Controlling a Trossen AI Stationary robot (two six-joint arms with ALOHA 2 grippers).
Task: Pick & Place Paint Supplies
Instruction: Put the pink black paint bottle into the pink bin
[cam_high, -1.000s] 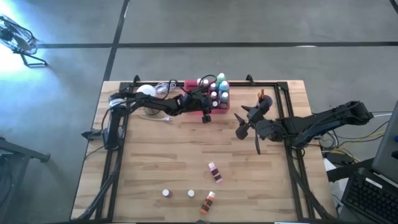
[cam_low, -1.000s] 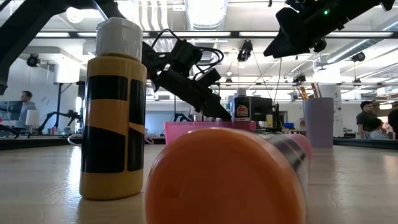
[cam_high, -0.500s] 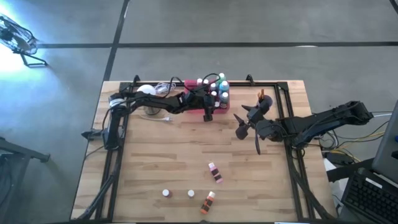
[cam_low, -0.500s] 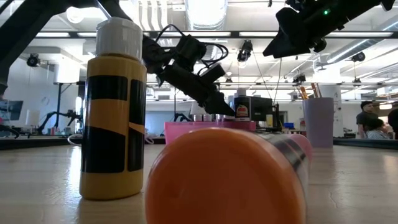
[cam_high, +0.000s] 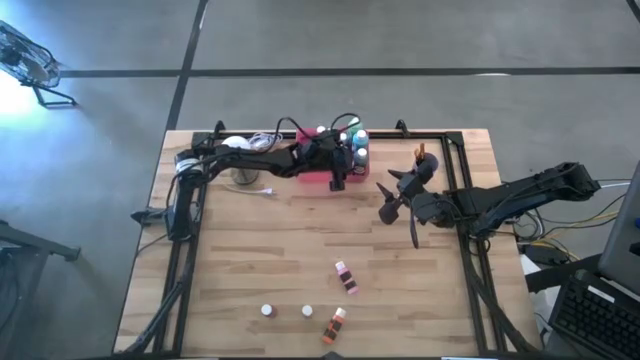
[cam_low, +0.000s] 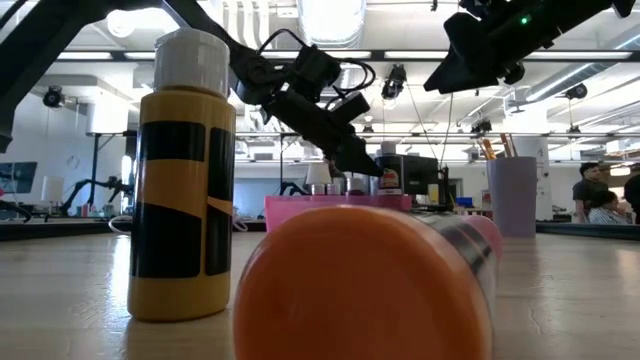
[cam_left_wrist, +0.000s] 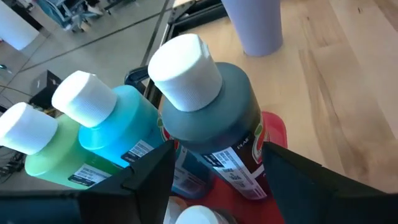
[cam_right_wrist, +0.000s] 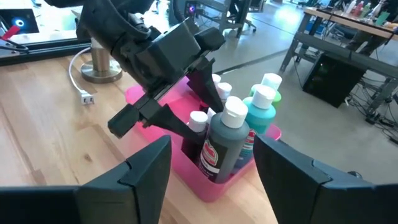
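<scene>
So our left gripper (cam_right_wrist: 171, 106) hangs spread and empty around the small dark white-capped bottle (cam_left_wrist: 214, 121) beside the dark-green one in the pink rectangular plastic tray (cam_right_wrist: 186, 168) at the table's far edge, while the right gripper (cam_high: 392, 200), also spread, waits nearby.

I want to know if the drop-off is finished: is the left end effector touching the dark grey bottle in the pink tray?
Touching. The right wrist view shows the left end effector open beside the dark grey bottle, with a fingertip against its side.
</scene>
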